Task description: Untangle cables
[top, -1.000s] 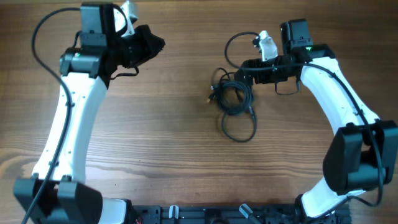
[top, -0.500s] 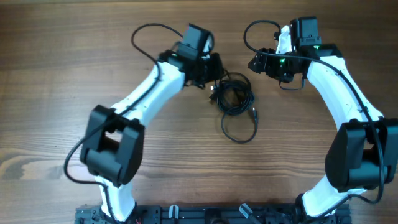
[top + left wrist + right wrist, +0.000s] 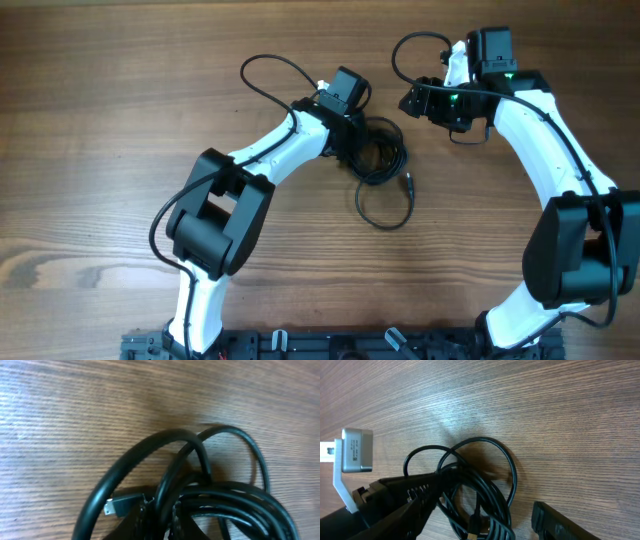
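Note:
The cables (image 3: 382, 158) lie as a bunch of thin black cords mid-table, with one loop (image 3: 385, 212) trailing toward me. My left gripper (image 3: 352, 140) is down on the bunch's left edge. In the left wrist view, my left gripper (image 3: 159, 514) is closing around a few black strands of the cables (image 3: 225, 495), next to a silver-tipped plug (image 3: 111, 506). My right gripper (image 3: 413, 100) hovers up and right of the bunch, open and empty. In the right wrist view, my right gripper (image 3: 490, 497) has its jaws wide apart, with the cables (image 3: 485, 487) and a gold-tipped plug (image 3: 472, 533) showing between them.
The wooden table (image 3: 120, 200) carries nothing else. The left arm's own thick wire (image 3: 270, 70) arcs over the far side. The left wrist's silver camera (image 3: 355, 450) shows at the left of the right wrist view.
My left arm has swung in from the far left onto the cable bunch. My right gripper drew back up and right from the bunch a second ago and has barely moved since.

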Controlling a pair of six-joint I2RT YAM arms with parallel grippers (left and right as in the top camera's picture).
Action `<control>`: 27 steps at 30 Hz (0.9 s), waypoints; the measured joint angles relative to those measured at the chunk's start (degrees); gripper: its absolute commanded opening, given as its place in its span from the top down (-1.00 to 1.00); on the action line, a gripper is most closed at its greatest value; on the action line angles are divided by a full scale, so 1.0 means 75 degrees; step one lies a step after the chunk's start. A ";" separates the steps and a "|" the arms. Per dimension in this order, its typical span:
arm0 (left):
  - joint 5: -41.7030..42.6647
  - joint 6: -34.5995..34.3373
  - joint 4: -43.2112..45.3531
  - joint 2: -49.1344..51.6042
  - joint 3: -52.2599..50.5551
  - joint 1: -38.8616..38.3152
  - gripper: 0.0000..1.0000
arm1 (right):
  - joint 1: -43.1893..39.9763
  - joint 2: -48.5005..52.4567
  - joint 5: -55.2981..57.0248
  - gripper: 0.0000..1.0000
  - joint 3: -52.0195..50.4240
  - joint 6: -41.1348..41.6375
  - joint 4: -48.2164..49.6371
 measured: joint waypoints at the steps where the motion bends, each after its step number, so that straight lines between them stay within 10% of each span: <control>1: -0.0108 -0.0003 -0.0093 0.0000 0.0006 -0.0041 0.76 | 0.0000 0.0000 0.0000 -0.44 0.0000 0.0000 -0.0003; 11: -0.0498 -0.0035 -0.0382 -0.0044 0.0020 -0.0157 0.92 | 0.0017 0.0000 -0.2672 0.25 0.0000 0.0079 0.0536; 27: 0.0752 -0.0632 0.0087 -0.1702 -0.0012 0.0233 0.92 | 0.0764 0.0000 -0.2384 0.47 0.0000 0.3010 0.0734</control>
